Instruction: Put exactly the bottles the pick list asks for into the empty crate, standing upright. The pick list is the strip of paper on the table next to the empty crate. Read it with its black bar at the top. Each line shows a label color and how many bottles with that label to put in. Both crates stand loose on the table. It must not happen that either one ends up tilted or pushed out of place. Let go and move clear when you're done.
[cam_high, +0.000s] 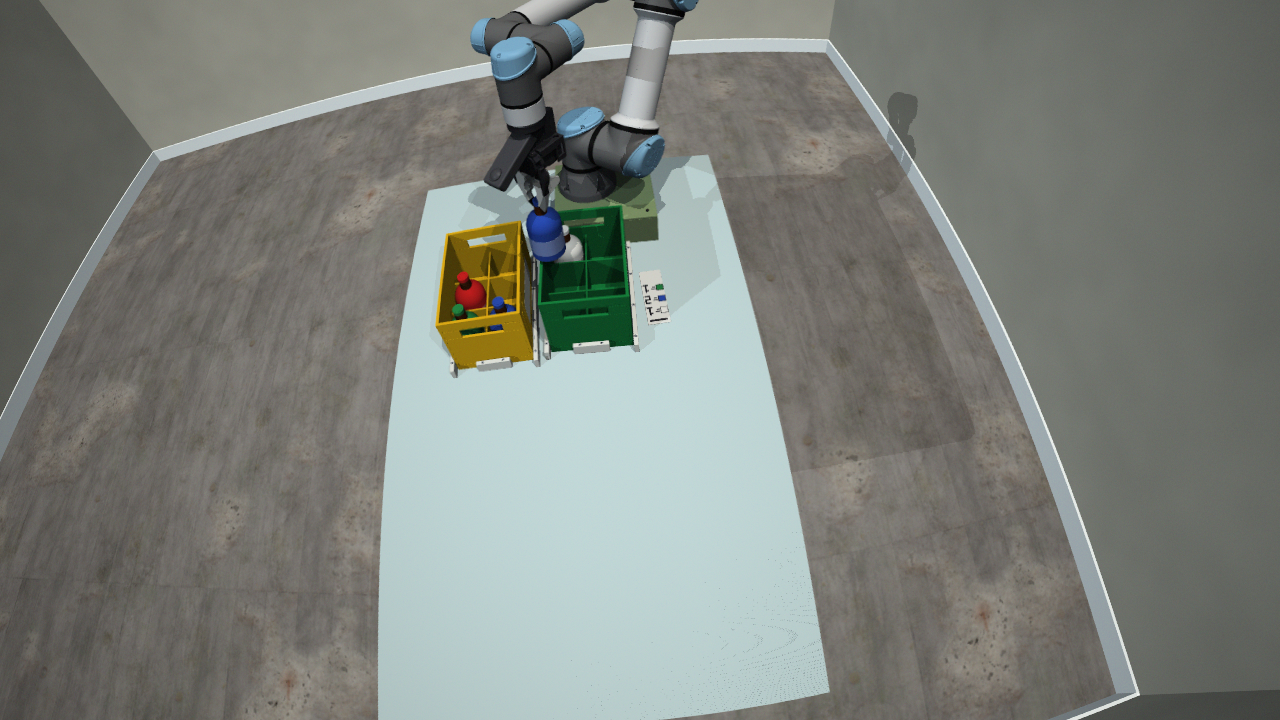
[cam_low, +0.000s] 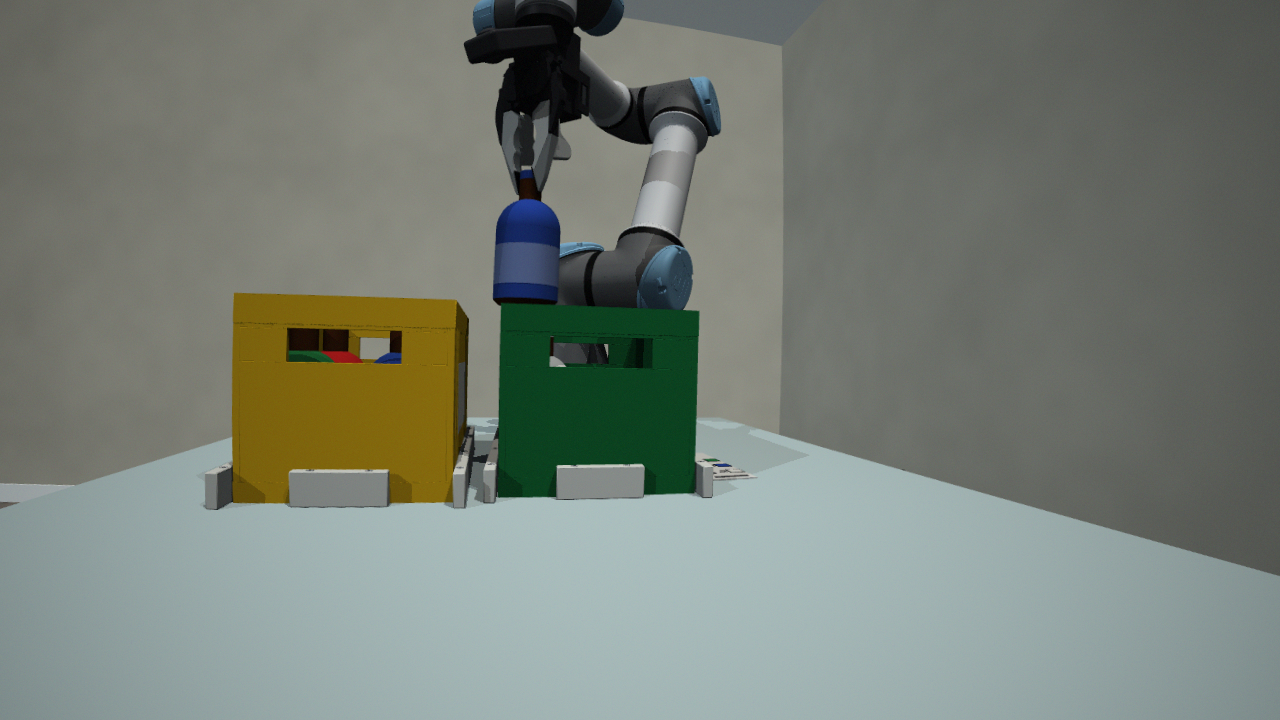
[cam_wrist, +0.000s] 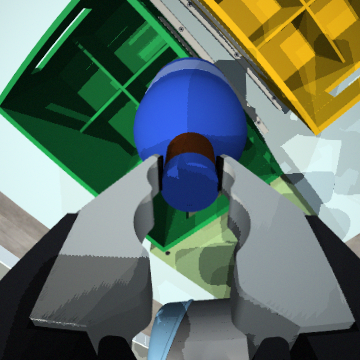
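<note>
Pale table: yellow crate, green crate, pick list.

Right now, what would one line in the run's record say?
hand: shut on blue-labelled blue bottle's neck | bottle: upright, above green slatted crate's left rim | white bottle: inside green crate
</note>
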